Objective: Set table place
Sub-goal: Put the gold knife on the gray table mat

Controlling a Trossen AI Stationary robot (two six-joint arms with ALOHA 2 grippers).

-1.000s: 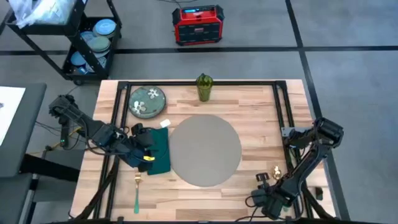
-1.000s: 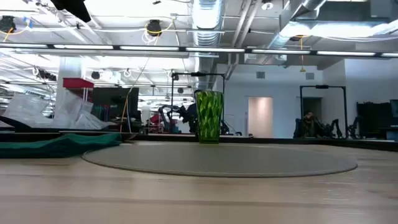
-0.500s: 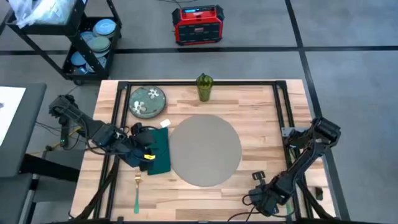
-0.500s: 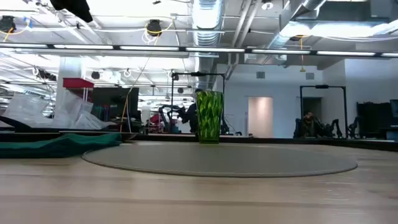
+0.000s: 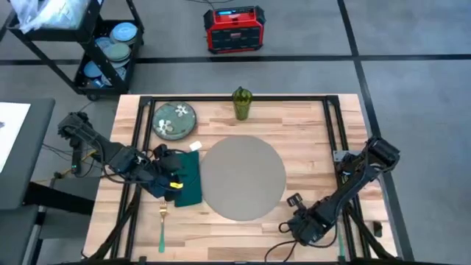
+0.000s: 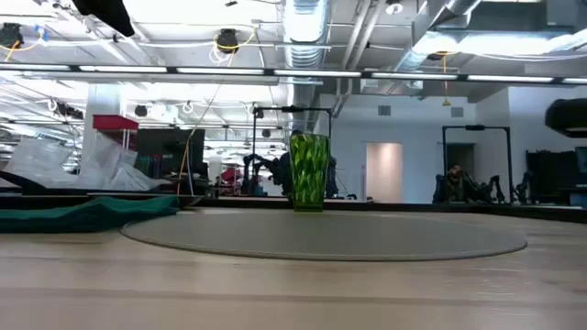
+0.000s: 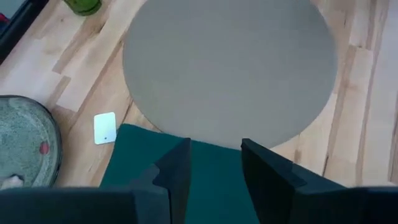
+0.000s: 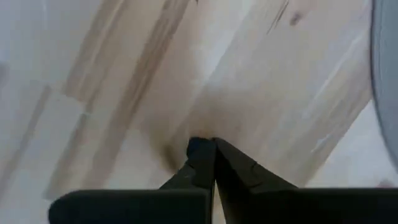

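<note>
While the round grey placemat (image 5: pixel 242 177) lay flat at the middle of the butcher-block table (image 5: pixel 309 132), the left gripper (image 5: pixel 168 171) hung over the dark teal napkin (image 5: pixel 190 179) that touched the mat's left edge. Its dark fingers (image 7: pixel 177 171) were spread, with a strip of napkin showing between them, and they pointed toward the mat; nothing was pinched. The mat lay directly ahead of those fingers, so the left arm was the nearer one to the napkin and to the green floral plate (image 5: pixel 174 120) standing apart beyond the mat's far-left rim.

The right gripper (image 5: pixel 294 201) sat low over bare wood just off the mat's near-right edge, its fingers (image 8: pixel 208 163) pressed together and holding nothing.

A tall faceted green glass (image 6: pixel 308 171) stood upright just beyond the mat's far edge. A gold-headed fork with a green handle (image 5: pixel 162 227) lay nearer than the napkin, its long axis running toward the table's near edge. The mat looked thin, matte and plain; the napkin soft and rumpled.
</note>
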